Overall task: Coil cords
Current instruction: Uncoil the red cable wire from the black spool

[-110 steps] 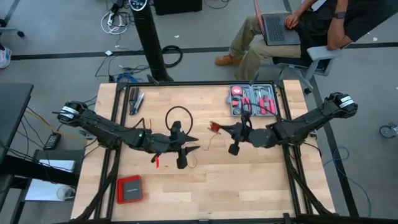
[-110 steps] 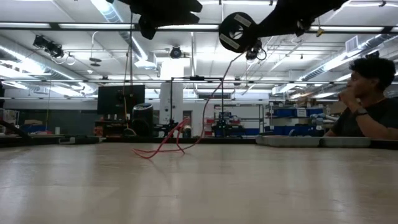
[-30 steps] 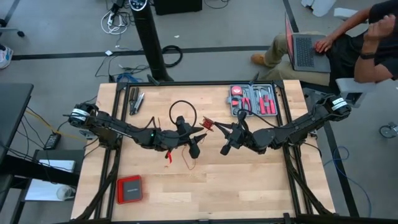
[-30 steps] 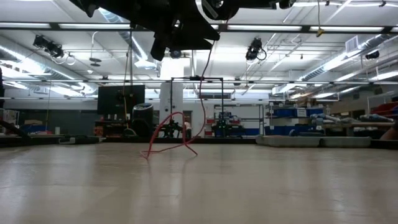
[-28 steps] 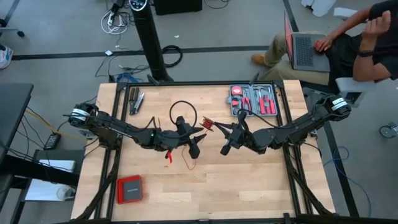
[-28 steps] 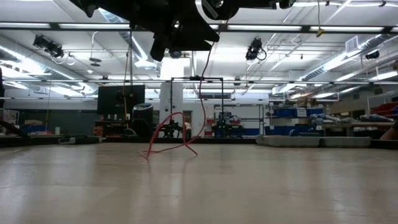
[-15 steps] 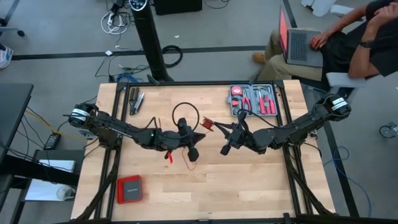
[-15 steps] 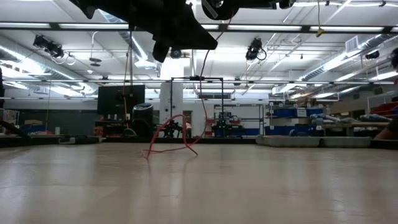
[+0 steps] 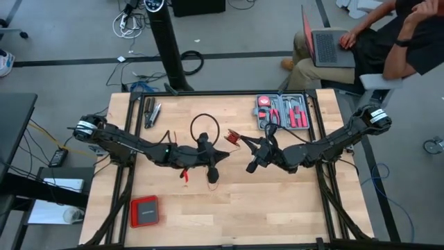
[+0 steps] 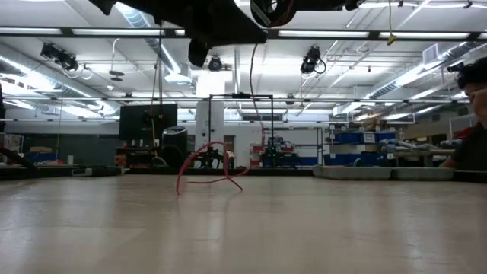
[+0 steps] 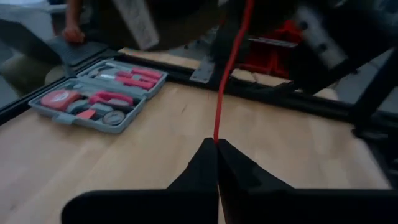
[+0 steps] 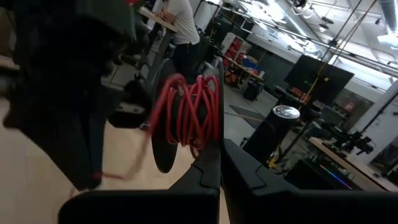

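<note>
The left tool is clamped on the red cord just beyond its tips, likely to feed slack. The right tool, clamped on the rim of the black spool carrying the cord's wound loops, holds them above the worktop, probably for winding

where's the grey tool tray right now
In the high view the grey tool tray lies flat at the table's far edge on the right arm's side, just beyond the right end effector.
</note>
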`<state>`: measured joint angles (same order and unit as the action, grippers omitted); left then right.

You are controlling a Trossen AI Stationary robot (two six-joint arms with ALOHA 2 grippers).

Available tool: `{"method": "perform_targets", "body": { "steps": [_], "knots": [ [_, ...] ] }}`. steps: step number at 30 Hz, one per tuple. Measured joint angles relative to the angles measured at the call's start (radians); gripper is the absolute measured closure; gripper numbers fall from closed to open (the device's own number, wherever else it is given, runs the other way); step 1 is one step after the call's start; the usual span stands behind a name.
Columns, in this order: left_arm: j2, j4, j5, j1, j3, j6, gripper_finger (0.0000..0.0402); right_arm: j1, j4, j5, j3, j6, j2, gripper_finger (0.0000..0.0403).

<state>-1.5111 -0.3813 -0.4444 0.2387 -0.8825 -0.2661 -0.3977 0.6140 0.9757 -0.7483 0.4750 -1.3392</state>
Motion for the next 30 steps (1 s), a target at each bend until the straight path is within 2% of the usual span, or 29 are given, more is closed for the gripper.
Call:
{"method": "perform_targets", "body": {
  "steps": [10,13,16,21,23,27,30],
  "knots": [
    [0.122,-0.026,0.028,0.032,0.000,0.048,0.0401,0.001,-0.066,0.034,0.000,0.001,0.000,0.0403],
    [0.170,0.061,0.011,0.034,0.000,0.053,0.0401,-0.010,-0.082,0.064,0.000,0.007,0.000,0.0403],
    [0.211,0.193,-0.052,0.032,0.000,0.041,0.0401,-0.027,-0.086,0.087,0.000,0.038,0.000,0.0403],
    [0.259,0.410,-0.076,0.033,0.000,-0.066,0.0401,-0.045,-0.085,0.128,0.000,0.062,0.001,0.0403],
    [0.258,0.467,-0.045,0.033,0.000,-0.097,0.0401,-0.045,-0.080,0.130,0.000,0.062,0.002,0.0403],
    [0.234,0.485,0.110,0.037,-0.001,-0.108,0.0401,-0.045,-0.032,0.125,0.000,0.061,0.003,0.0403],
    [0.207,0.491,0.129,0.043,0.000,-0.106,0.0389,-0.046,0.011,0.082,0.000,0.048,0.003,0.0403]
  ]
}}
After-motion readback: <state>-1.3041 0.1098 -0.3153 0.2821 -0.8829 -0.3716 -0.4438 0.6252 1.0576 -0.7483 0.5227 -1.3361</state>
